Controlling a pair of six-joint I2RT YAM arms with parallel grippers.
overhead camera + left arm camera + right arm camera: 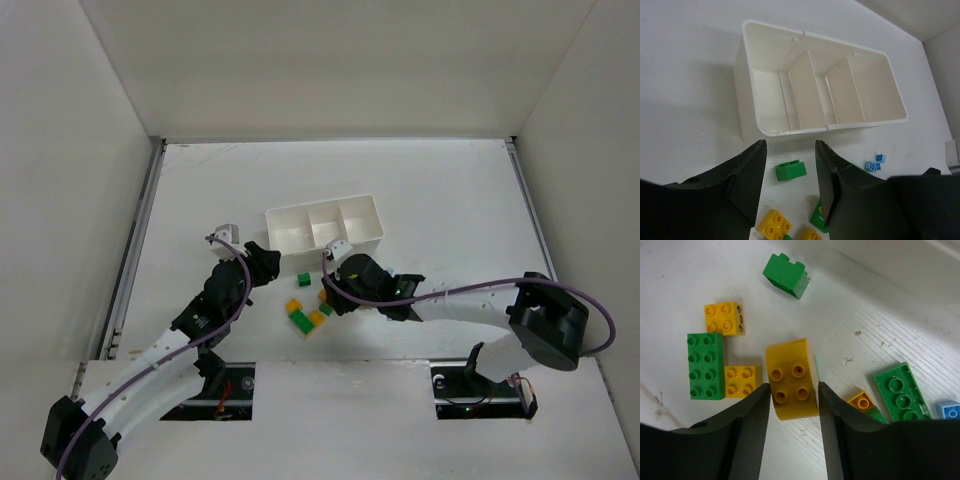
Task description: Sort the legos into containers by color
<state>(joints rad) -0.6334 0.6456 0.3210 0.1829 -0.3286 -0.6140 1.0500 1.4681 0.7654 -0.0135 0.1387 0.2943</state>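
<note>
Near the tray, on its side facing the arm bases, the legos lie loose on the table. Every one in view is outside the three compartments.

The right gripper is clamped on a curved yellow brick, studs up, with a finger pressed to each side. I cannot tell whether this brick rests on the table or is lifted off it. In the right wrist view, a long green brick lies left of it, with a yellow square touching its side. A second yellow square sits just beside the long brick's far end. To the right lie a green plate, underside up, and close by it a tiny orange brick.

The left gripper hangs just short of the tray's long wall, jaws apart and holding nothing. A small green brick lies on the table, seen in the gap between the fingers, close to the tray but not touching it. Three blue bricks lie together near the tray's corner, on the right in the left wrist view.
</note>
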